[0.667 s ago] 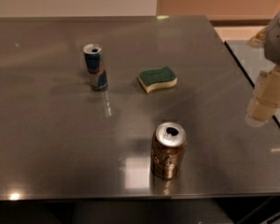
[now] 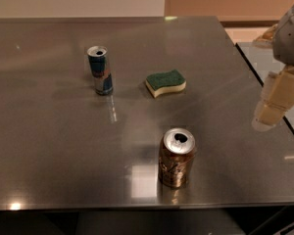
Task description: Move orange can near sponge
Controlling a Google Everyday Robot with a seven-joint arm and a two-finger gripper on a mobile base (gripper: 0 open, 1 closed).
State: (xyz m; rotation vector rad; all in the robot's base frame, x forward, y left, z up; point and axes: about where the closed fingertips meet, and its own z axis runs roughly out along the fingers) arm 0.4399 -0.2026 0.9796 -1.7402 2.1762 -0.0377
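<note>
**Orange can low in frame, gripper at right edge**

The orange can (image 2: 176, 157) stands upright on the steel table (image 2: 49, 146), low in the frame and just right of centre, with its opened silver top facing up. The sponge (image 2: 165, 82) lies flat above it, near the middle of the frame, green side up over a yellow layer, well apart from the can. A blue can (image 2: 100, 70) stands upright in the upper left, to the left of the sponge. The gripper (image 2: 268, 116) hangs at the right edge of the frame, pointing down by the table's right rim and touching none of them. It is released.
</note>
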